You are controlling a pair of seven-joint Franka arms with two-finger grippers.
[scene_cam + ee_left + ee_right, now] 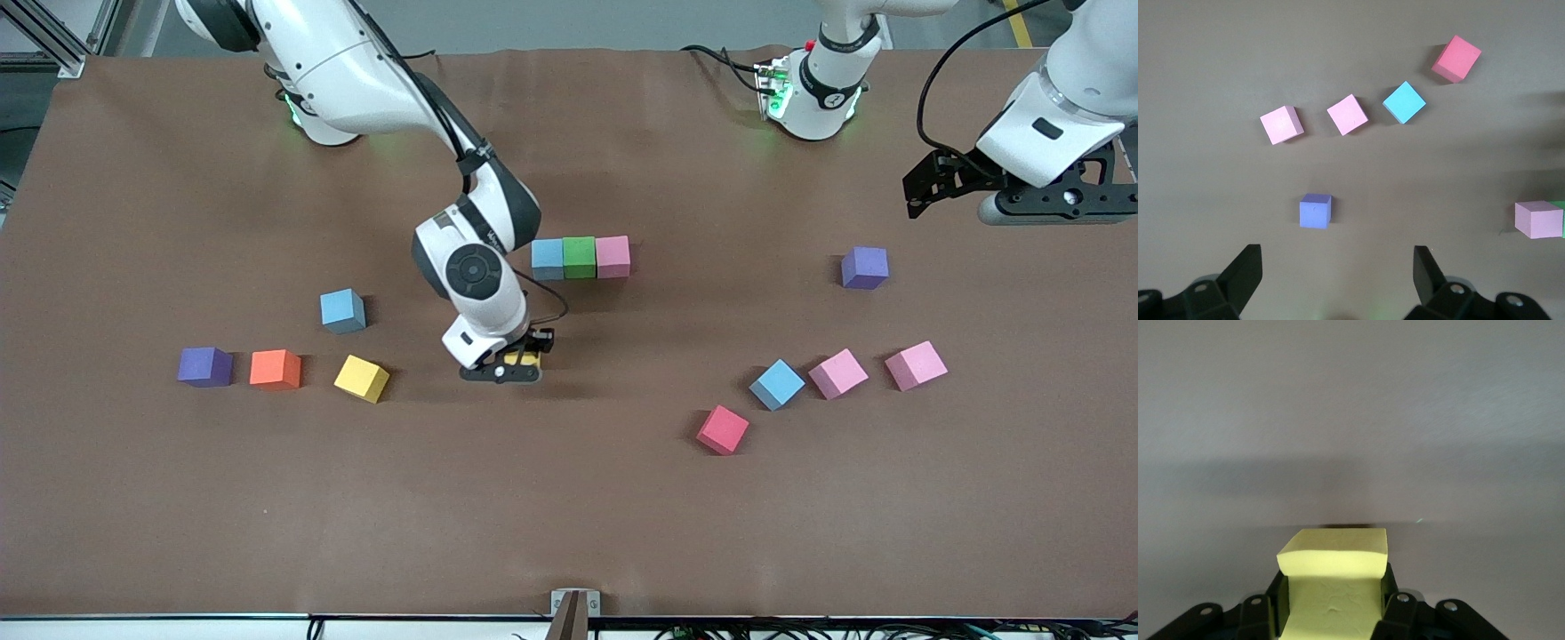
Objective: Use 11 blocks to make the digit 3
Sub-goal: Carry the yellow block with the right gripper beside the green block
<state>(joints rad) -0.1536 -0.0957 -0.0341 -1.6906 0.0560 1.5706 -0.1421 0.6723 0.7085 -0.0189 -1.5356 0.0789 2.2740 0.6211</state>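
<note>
My right gripper [514, 363] is shut on a yellow block [1333, 553], low over the middle of the table; whether the block touches the cloth I cannot tell. Farther from the front camera, a light blue [548, 259], a green [579, 257] and a pink block [613, 257] form a touching row. Loose toward the right arm's end lie a light blue [342, 310], an orange [275, 369] and a yellow block [362, 378]. Toward the left arm's end lie a red [722, 429], a light blue [776, 384] and two pink blocks [837, 372] [916, 365]. My left gripper [920, 191] [1338, 250] hangs open and empty above that end.
One purple cube [204, 366] sits beside the orange block. Another purple cube [864, 268] [1315, 211] lies below my left gripper's fingers [1248, 267]. The brown cloth [569, 516] covers the whole table, and the arm bases stand along its edge farthest from the front camera.
</note>
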